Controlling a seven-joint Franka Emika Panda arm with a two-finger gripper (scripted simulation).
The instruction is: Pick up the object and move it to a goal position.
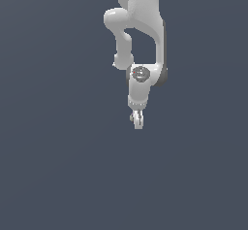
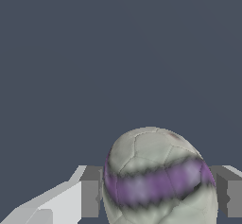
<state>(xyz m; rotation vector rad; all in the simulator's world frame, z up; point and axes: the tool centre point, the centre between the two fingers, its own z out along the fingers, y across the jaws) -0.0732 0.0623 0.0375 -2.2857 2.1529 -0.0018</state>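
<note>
A white robot arm (image 1: 140,25) reaches down over a plain dark grey-blue table (image 1: 58,166), with a round grey cap (image 1: 140,73) bearing red and green dots on its wrist joint. Below that cap, the fingers (image 1: 138,121) are clenched on the object (image 2: 158,178), a roundish pale grey-tan ball with a purple band, wedged between the two grey pads (image 2: 90,192) in the wrist view

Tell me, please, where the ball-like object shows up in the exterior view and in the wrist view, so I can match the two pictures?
Exterior view: the object is not clearly visible; it would be hidden at the gripper at the arm's lower tip, near the picture's centre.
Wrist view: the object, a pale ball with a purple band, fills the space between the grey fingers.
Shared landmark: the gripper itself.
</note>
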